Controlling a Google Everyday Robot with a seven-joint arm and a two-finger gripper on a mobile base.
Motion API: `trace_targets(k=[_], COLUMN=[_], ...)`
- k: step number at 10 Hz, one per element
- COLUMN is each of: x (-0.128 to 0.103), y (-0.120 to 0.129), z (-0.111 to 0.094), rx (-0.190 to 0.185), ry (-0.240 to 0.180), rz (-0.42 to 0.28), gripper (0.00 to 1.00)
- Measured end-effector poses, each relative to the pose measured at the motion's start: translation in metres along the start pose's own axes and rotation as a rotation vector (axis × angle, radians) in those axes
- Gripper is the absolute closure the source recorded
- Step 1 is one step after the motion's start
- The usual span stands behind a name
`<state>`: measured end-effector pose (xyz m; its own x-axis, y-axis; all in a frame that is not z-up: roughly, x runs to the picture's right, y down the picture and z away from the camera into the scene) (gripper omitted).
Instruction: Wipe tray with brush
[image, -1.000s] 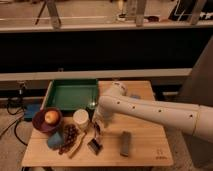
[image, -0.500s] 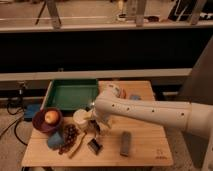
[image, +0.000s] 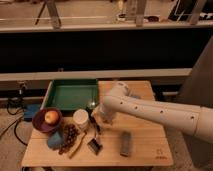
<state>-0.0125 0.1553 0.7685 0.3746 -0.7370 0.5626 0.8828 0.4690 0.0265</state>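
Observation:
The green tray (image: 70, 98) lies at the back left of the wooden table. The brush (image: 94, 145) lies on the table in front of it, black head toward the front and thin handle pointing back toward my gripper. My white arm reaches in from the right. My gripper (image: 98, 114) hangs just off the tray's front right corner, above the top of the brush handle and next to the white cup (image: 81, 119). I cannot tell whether it touches the handle.
A purple bowl (image: 40, 125) holding an apple (image: 50, 117) sits front left. A blue object (image: 55, 140), grapes (image: 69, 134) and a tan wooden utensil (image: 76, 148) lie beside the cup. A grey block (image: 125, 143) lies front right of the brush.
My arm and gripper have shifted a little to the right. The brush and other items have not moved.

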Motion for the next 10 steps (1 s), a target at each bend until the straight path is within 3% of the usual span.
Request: trace_targets(k=[3, 10], x=[0.002, -0.012], y=[0.001, 0.006], z=[0.0, 0.022], rx=[0.013, -0.05], ry=[-0.006, -0.03], rz=[0.024, 0.004], gripper=[0.3, 0.3])
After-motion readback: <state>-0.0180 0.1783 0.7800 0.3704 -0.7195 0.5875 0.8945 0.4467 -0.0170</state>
